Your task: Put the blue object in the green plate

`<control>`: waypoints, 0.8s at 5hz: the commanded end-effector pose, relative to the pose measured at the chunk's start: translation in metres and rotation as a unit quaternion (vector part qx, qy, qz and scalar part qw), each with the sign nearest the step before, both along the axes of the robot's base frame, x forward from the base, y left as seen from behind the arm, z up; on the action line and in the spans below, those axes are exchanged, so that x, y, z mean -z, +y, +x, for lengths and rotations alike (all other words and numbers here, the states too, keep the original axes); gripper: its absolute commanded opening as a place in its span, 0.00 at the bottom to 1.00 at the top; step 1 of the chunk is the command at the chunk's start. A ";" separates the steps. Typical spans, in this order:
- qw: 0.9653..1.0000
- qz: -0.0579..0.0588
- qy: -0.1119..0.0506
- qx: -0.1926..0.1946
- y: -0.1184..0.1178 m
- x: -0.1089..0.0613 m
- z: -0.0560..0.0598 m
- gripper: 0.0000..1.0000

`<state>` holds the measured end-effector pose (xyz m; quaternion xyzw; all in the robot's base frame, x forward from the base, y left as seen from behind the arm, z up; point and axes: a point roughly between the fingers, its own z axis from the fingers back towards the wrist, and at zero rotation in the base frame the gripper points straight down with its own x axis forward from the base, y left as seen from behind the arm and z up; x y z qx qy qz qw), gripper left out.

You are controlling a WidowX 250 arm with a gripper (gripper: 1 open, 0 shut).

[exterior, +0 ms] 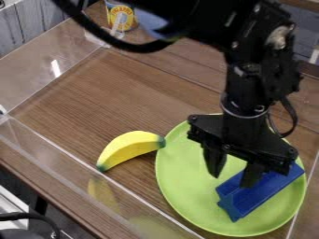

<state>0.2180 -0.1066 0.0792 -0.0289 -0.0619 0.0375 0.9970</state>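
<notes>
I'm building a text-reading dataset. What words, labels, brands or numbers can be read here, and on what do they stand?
Can at the back: a yellow label with print on it, too small and blurred to read.
Blue object: no text.
Green plate: no text.
Banana: no sticker or text visible.
Hand and arm: no readable marking.

The blue object (pixel 259 189) lies in the green plate (pixel 187 187), banana (pixel 129 148) to its left.

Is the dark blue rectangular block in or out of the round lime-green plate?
In. The blue block lies wholly on the green plate, near its right rim.
</notes>
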 end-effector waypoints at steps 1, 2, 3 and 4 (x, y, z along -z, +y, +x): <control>1.000 -0.008 -0.021 0.014 -0.014 -0.006 0.004 1.00; 0.999 -0.011 -0.026 0.036 -0.026 0.008 0.011 1.00; 0.999 -0.015 -0.035 0.011 -0.036 0.013 0.015 1.00; 0.999 -0.019 -0.043 -0.012 -0.045 0.019 0.021 1.00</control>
